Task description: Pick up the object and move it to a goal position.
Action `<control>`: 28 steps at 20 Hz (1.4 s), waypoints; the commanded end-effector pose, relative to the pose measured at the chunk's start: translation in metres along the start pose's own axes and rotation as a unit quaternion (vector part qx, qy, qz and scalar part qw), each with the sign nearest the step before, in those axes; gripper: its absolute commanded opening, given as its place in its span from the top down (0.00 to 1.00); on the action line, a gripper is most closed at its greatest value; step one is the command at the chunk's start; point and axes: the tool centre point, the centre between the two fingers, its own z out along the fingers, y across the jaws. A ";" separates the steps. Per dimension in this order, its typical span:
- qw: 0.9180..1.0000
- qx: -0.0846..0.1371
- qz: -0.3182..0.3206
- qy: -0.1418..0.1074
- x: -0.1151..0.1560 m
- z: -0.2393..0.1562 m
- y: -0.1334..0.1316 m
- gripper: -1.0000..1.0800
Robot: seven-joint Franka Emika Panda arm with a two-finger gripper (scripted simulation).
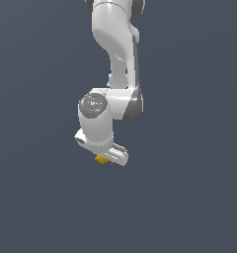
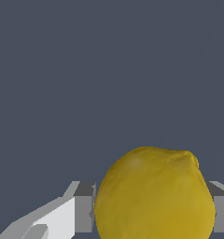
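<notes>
The object (image 2: 153, 196) is a dull yellow, lemon-shaped ovoid that fills the space between my gripper's (image 2: 152, 211) two grey fingers (image 2: 84, 208) in the wrist view. Both pads touch its sides, so the gripper is shut on it. In the exterior view only a small yellow part of the object (image 1: 100, 158) shows under the white hand of the gripper (image 1: 106, 156). The hand points downward and covers the fingers and most of the object there.
A flat, dark grey-blue surface (image 1: 189, 197) lies all around. The white arm (image 1: 118, 44) comes down from the upper middle of the exterior view.
</notes>
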 end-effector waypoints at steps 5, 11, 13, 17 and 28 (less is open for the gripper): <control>1.000 0.001 0.000 0.001 -0.003 -0.076 0.020 1.00; 1.000 0.001 0.000 0.001 -0.006 -0.147 0.038 1.00; 1.000 0.001 0.000 0.001 -0.006 -0.170 0.044 1.00; 1.000 0.001 0.000 0.001 -0.007 -0.215 0.056 1.00; 1.000 0.000 0.000 0.001 -0.008 -0.327 0.083 1.00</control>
